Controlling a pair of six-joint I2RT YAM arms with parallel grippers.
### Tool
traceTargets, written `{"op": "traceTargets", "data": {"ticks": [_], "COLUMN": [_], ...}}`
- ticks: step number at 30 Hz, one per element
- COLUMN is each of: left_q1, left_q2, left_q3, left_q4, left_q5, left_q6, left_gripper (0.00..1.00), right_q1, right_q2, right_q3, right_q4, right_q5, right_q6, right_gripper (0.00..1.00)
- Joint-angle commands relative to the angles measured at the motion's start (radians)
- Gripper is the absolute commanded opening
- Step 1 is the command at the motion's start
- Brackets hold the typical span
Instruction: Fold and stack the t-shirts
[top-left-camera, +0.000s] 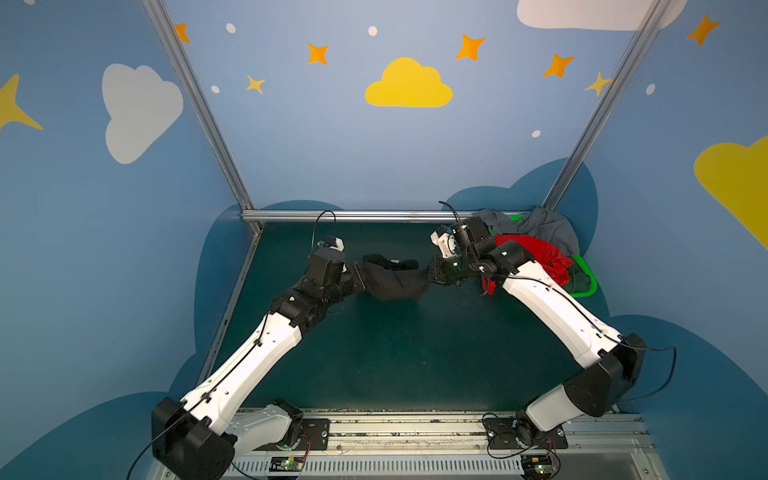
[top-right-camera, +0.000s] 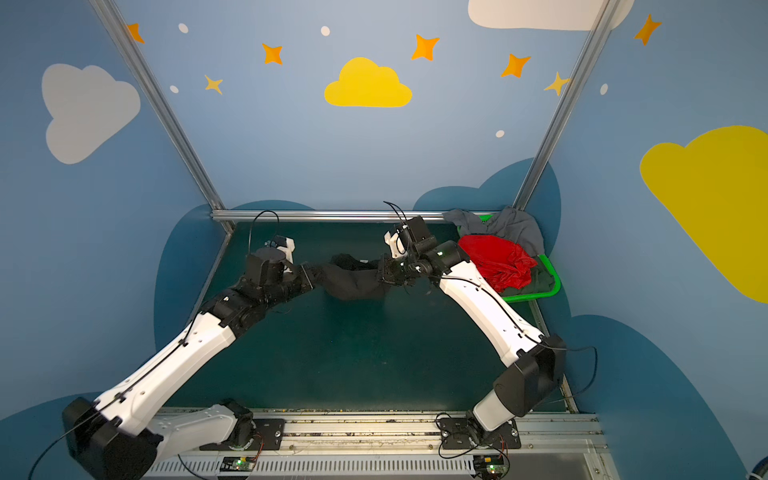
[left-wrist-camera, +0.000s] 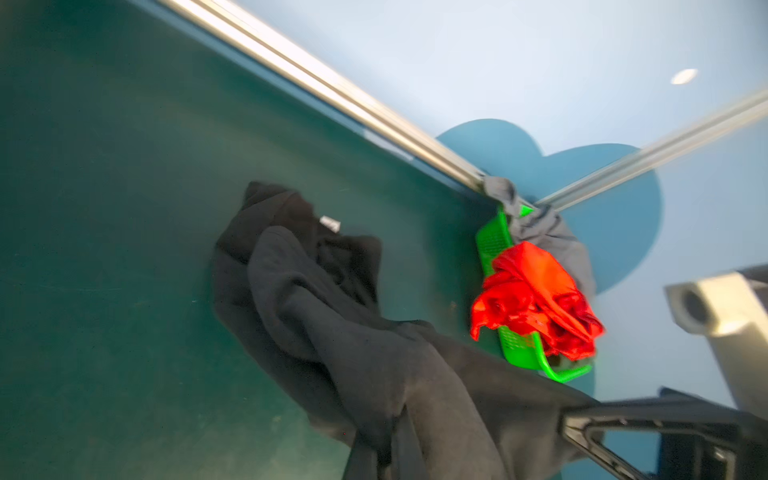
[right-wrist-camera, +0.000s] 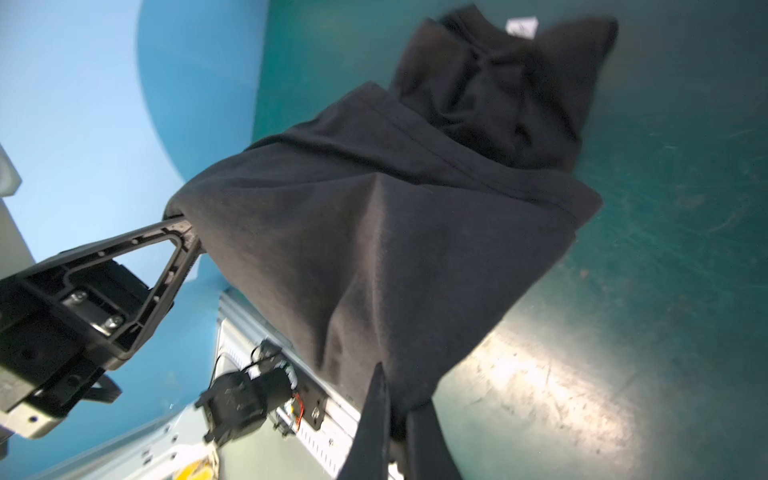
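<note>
Strung sagging above scuffed teal desk (top-left-camera: 395, 357), between left hand (top-left-camera: 358, 273) and right hand (top-left-camera: 429, 274), both clenched on bunched edges of soft, creased black t-shirt (top-left-camera: 392, 284). Heaped in perforated green basket (top-left-camera: 589, 289): crumpled red t-shirt (top-left-camera: 536, 257), limp grey t-shirt (top-left-camera: 548, 228).

Your table (top-left-camera: 374, 365) has a dark teal, scuffed top. On it you have a green basket (top-right-camera: 536, 296) in the far right corner, and the black shirt's (top-left-camera: 392, 282) lower folds touching near mid-table.
</note>
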Motion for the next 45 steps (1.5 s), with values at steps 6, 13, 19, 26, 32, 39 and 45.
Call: {"op": "traceTargets", "data": {"ticks": [6,13,19,26,32,39,45], "left_q1": [-0.048,-0.034,0.040,0.110,0.160,0.219,0.225], "left_q2": [-0.084,-0.046,0.081,0.310,0.533,0.853,0.782], "left_q3": [-0.081,-0.094,-0.053,0.090,0.276,0.643,0.558], "left_q4": [-0.025,-0.007,0.028,0.029,-0.014,-0.134,-0.105], "left_q5": [-0.088,-0.167,-0.114,-0.047,-0.015,0.104,0.038], "left_q6": [-0.026,-0.014,-0.016,-0.012,0.014,0.123,0.148], "left_gripper": [0.03,0.03,0.03,0.03,0.03,0.99,1.00], "right_q1": [0.012,-0.022,-0.083,-0.151,-0.203,-0.244,-0.249], "right_q2": [-0.036,0.084,0.216,0.366,0.522,0.656,0.613], "right_q3": [-0.087,-0.037,0.030,0.134,0.265,0.448,0.412], "right_q4": [0.043,0.061,0.067,0.063,0.052,-0.030,-0.065], "right_q5": [0.005,-0.043,-0.119,-0.199,-0.263,-0.206,-0.121], "right_q6": [0.035,0.006,-0.005,-0.016,-0.013,-0.064,-0.116], "right_gripper": [0.00,0.00,0.01,0.03,0.06,0.90,0.93]}}
